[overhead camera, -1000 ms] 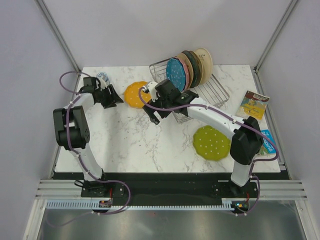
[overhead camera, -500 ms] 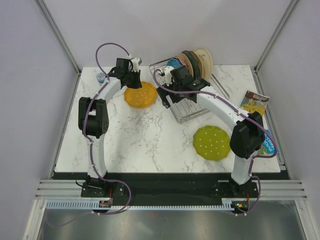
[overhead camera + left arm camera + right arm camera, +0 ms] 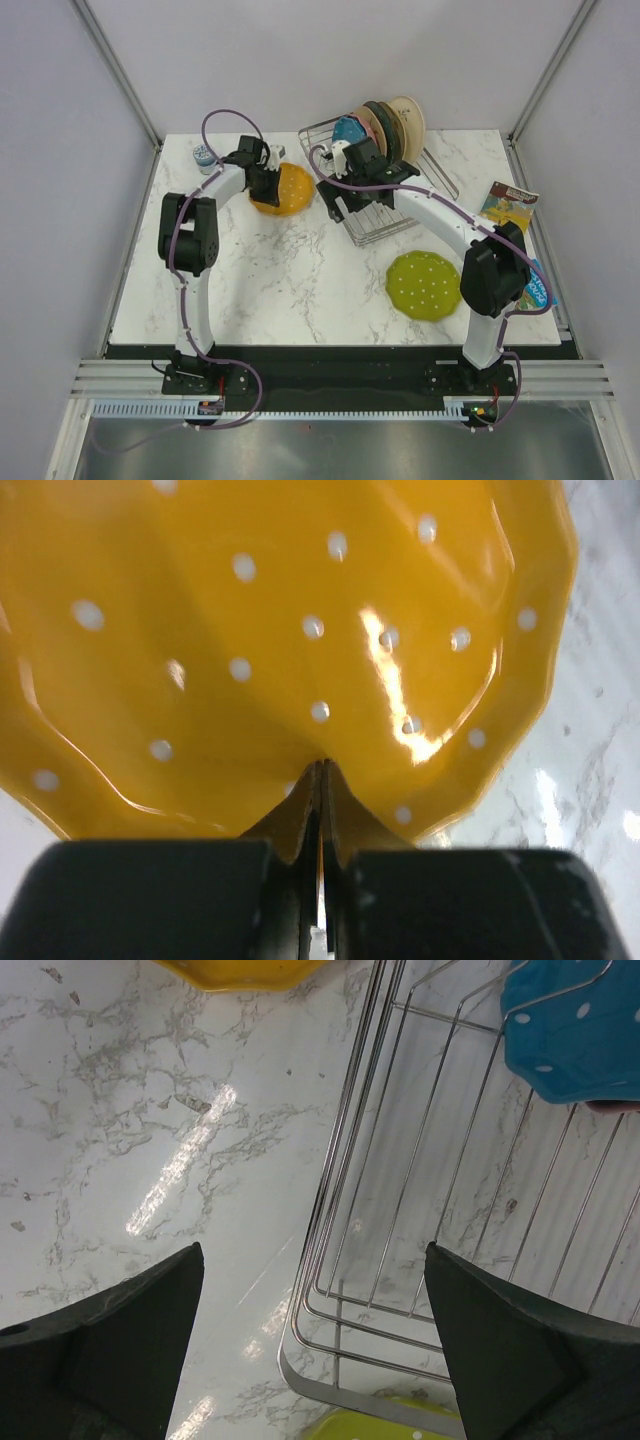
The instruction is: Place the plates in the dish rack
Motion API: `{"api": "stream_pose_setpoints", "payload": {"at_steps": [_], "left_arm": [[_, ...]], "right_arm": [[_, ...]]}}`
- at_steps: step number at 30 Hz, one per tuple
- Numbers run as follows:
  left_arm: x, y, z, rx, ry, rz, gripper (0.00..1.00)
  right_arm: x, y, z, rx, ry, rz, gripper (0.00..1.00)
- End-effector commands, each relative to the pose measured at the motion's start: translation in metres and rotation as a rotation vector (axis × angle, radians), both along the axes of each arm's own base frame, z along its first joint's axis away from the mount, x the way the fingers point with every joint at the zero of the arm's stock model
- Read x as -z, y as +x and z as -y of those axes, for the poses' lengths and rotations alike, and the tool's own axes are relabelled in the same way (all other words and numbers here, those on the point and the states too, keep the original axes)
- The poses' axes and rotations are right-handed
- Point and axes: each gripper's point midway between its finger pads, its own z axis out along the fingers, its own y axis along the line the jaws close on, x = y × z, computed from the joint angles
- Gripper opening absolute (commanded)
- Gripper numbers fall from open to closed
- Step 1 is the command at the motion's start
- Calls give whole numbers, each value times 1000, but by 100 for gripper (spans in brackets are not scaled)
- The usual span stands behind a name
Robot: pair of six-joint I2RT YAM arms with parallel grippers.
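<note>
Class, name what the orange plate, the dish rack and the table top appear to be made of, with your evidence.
Orange plate: glossy, likely plastic or glazed ceramic; sharp highlights. Dish rack: thin shiny metal wire, silver. Table top: polished marble or marble-look laminate; grey veins, light reflections.

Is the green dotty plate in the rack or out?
Out. The lime green plate lies flat on the table, in front of the dish rack, not touching it.

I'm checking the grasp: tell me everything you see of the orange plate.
The orange plate is round, scalloped-edged, glossy, dotted with small white spots. It lies over the marble table left of the dish rack, outside it. The left gripper is shut over its face, inside the rim, not gripping it.
</note>
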Motion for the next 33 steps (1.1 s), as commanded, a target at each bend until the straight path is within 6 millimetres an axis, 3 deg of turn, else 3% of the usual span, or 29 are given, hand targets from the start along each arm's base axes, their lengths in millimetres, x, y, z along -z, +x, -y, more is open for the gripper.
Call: {"api": "stream_pose_setpoints", "payload": {"at_steps": [1,5,10,18,23,26,28,33], "left_arm": [[-1,-35,-10,-4,49,-89,2],[7,-65,-16,-7,65,-176,2],[3,-100,-15,-2,42,-247,2],[-17,-208,-10,143,14,-558,2],[-19,-265,-13,170,-12,-693,2],[-22,-281,-13,174,-20,-681,2],[-29,-280,-14,172,-19,-643,2],[-45,-271,-14,157,-16,-574,5]], "right_arm": [[-11,-7,-3,-10,49,15,98],[-9,-13,-6,-22,72,-5,98],[0,-27,-8,-18,110,-63,98],[31,-69,-9,-58,175,-185,98],[46,-104,-28,-107,211,-251,98],[54,-128,-44,-153,209,-273,98],[58,-143,-53,-179,209,-289,98],[58,-149,-68,-201,211,-294,98]]}}
